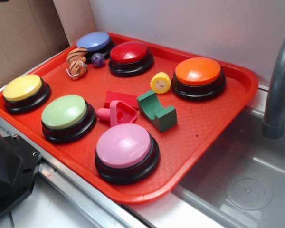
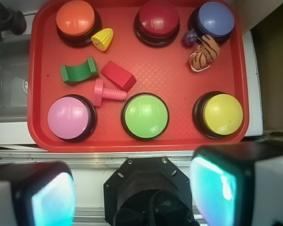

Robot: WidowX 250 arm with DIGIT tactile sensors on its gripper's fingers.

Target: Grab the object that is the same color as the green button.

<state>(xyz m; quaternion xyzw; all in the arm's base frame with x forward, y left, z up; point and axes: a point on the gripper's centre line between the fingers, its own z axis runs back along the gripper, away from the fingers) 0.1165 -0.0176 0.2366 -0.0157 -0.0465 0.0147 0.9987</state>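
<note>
red tray (image 1: 218, 124), orange button (image 1: 198, 71), sink (image 1: 256, 190)

This looks like a toy kitchen set up as a robot test bench rather than a real home kitchen. A grey moulded sink basin (image 1: 247, 185) with a drain and a grey faucet (image 1: 279, 90) sit ahead and to the left of the gripper (image 2: 132, 197) as the wrist view shows them, beside a pale counter edged with a metal strip (image 1: 80, 190). Straight ahead of the gripper lies a red cafeteria tray (image 2: 146, 70) holding coloured push buttons and small toys. A plain white back panel (image 1: 190, 23) and bare cardboard (image 1: 19, 33) wall it in, suggesting a lab mock-up
</note>
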